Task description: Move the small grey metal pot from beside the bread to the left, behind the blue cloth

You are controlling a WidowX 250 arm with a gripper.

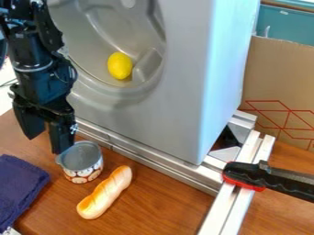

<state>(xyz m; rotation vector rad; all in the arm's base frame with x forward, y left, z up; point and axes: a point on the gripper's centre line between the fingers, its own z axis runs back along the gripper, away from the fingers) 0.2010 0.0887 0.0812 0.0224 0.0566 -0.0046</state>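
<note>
Cloth: dark blue folded fabric cloth [21,183], lying flat at the left on the brown wood-grain table [165,206].
Gripper: black 2-finger robot gripper [46,140], hanging from the upper left and pointing down; its 2 fingers stand wide apart with nothing held between them. The right-hand finger, as I see it, ends just beside the can's rim; contact cannot be confirmed from where I stand.
Can: short round metal can [84,170] with a grey top and an orange, white and dark patterned side, upright on the table, nearest item to the gripper.
Bread: golden-brown toy bread loaf [105,193], long and slim, lying at a slant just right of the can.
Lemon: yellow oval toy lemon [120,65], resting inside the round hollow of the tall grey appliance-like housing [165,119].
Rails: silver metal rails [141,159], running along the housing's lower front edge; 2 pale lengths extend toward the near edge at right.
Clamp: black and red hand clamp [245,174], lying across the right-hand rails.
Cardboard: brown cardboard panel [279,82] with red printed lines, upright behind, at far right.
</note>
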